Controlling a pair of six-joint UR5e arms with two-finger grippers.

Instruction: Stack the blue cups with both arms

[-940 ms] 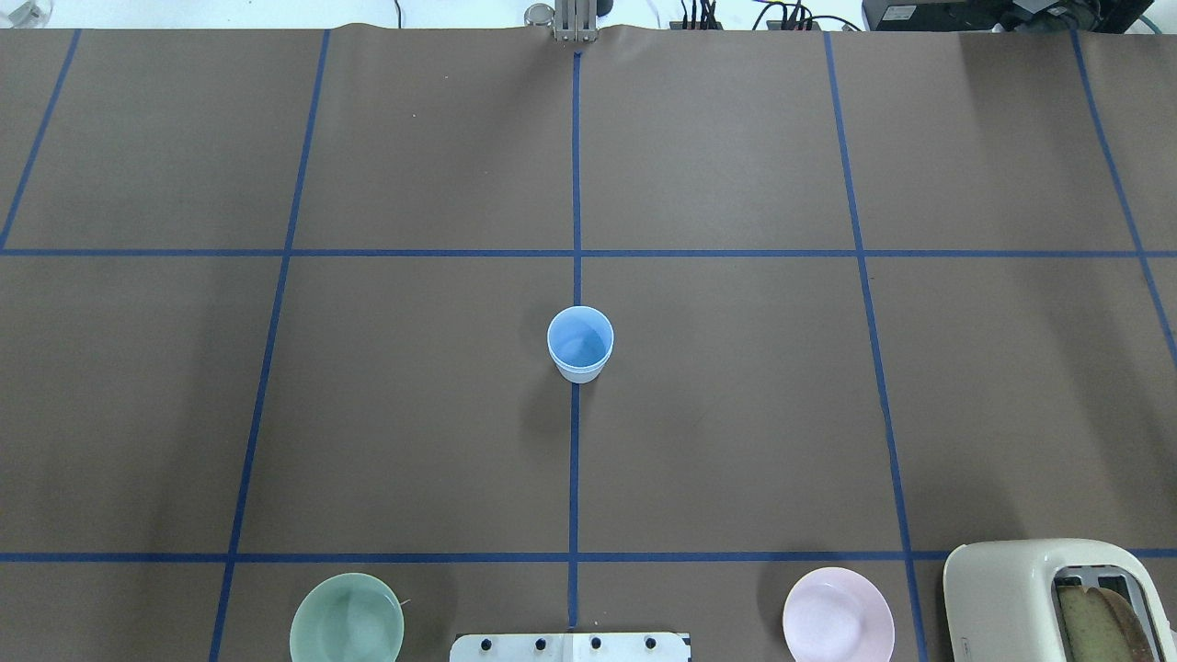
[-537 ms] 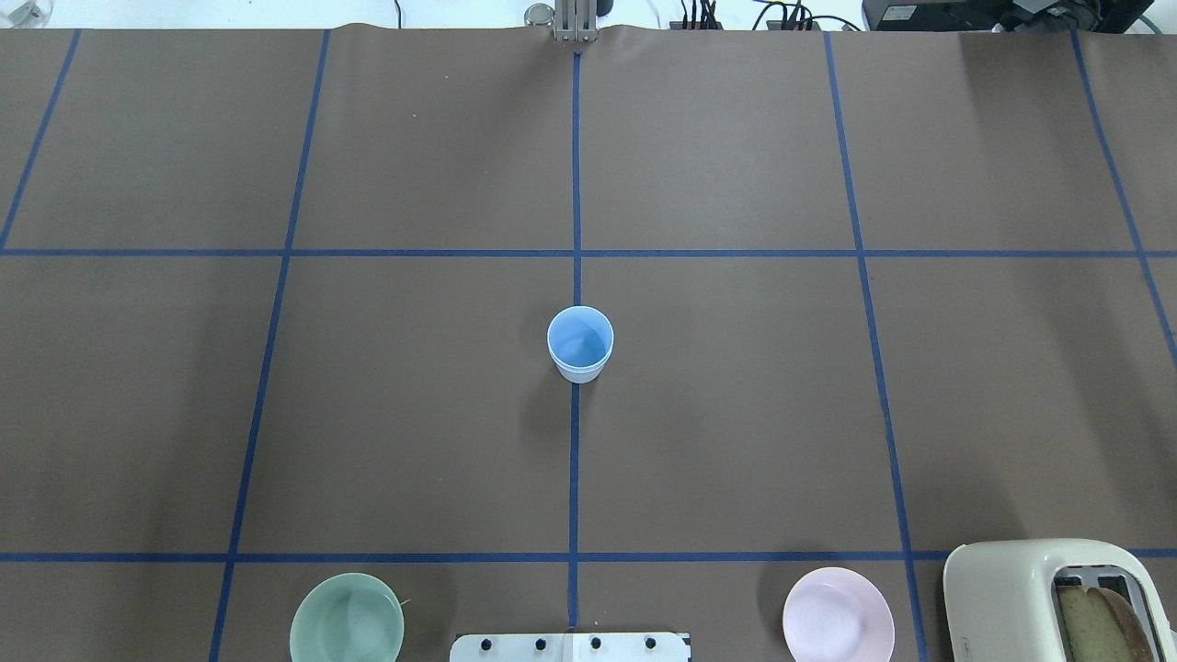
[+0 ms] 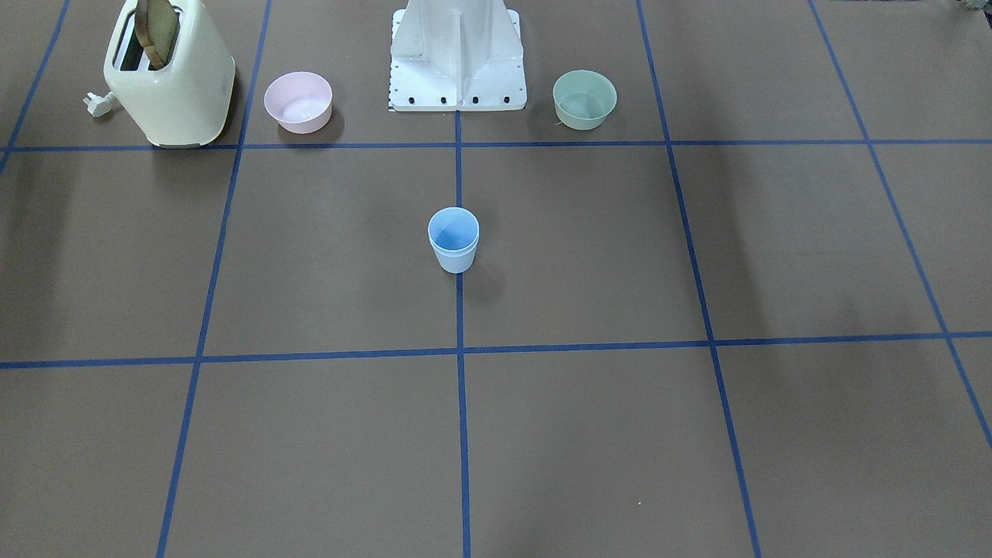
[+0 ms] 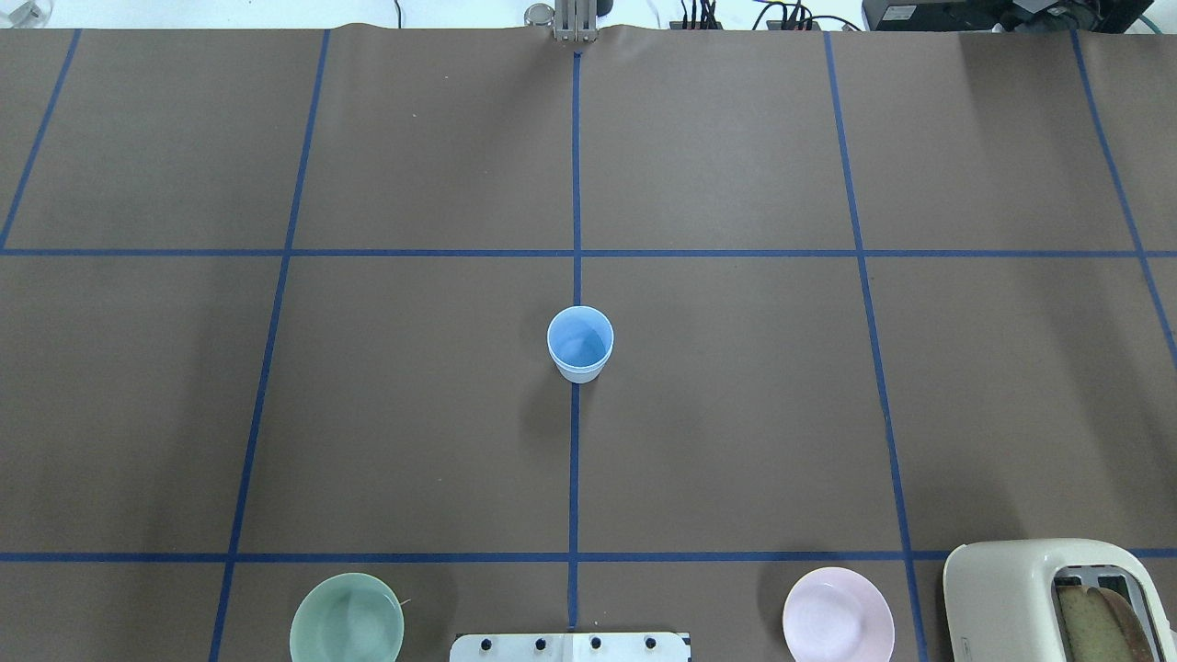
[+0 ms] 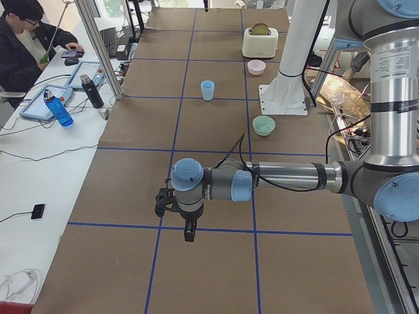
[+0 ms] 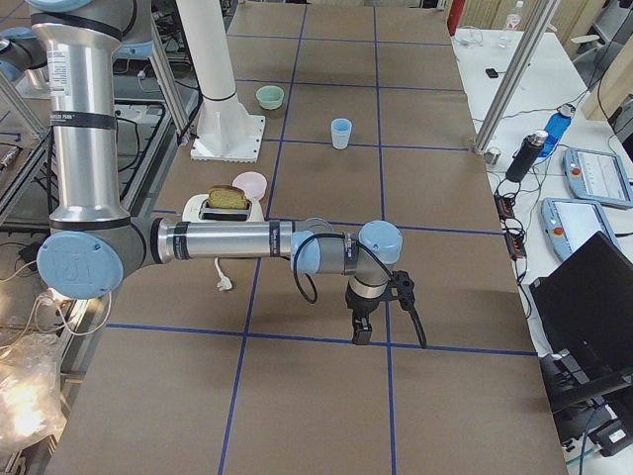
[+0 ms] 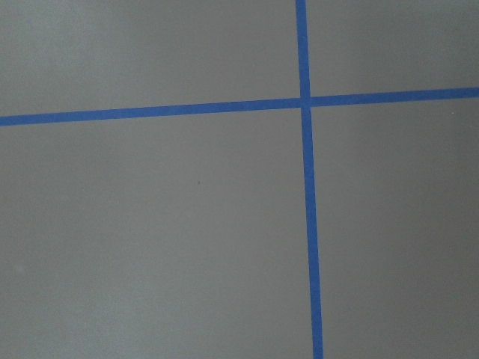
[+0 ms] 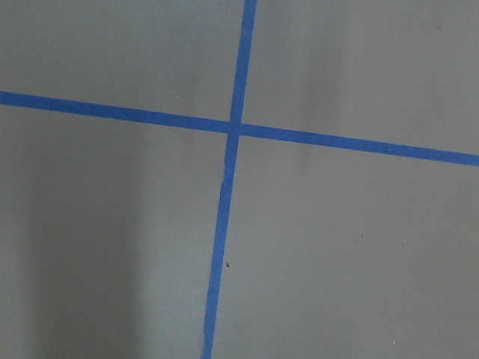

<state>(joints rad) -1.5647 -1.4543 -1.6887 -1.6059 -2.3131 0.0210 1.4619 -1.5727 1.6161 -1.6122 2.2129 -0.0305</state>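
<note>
One pale-blue cup shape [image 4: 580,342] stands upright at the table's centre on the middle tape line. It also shows in the front-facing view [image 3: 453,240], where a ridge runs below its rim. I cannot tell if two cups are nested there; no separate second cup shows. The left gripper [image 5: 189,234] hangs over the table far from the cup [image 5: 207,89], towards the table's left end. The right gripper [image 6: 362,332] hangs likewise far from the cup [image 6: 341,132], towards the right end. I cannot tell whether either is open or shut. Both wrist views show only tape lines.
A green bowl [image 4: 347,621] and a pink bowl [image 4: 838,614] flank the white base block [image 4: 570,646] at the robot's edge. A cream toaster [image 4: 1048,598] with bread stands beside the pink bowl. An operator [image 5: 26,46] sits at a side table.
</note>
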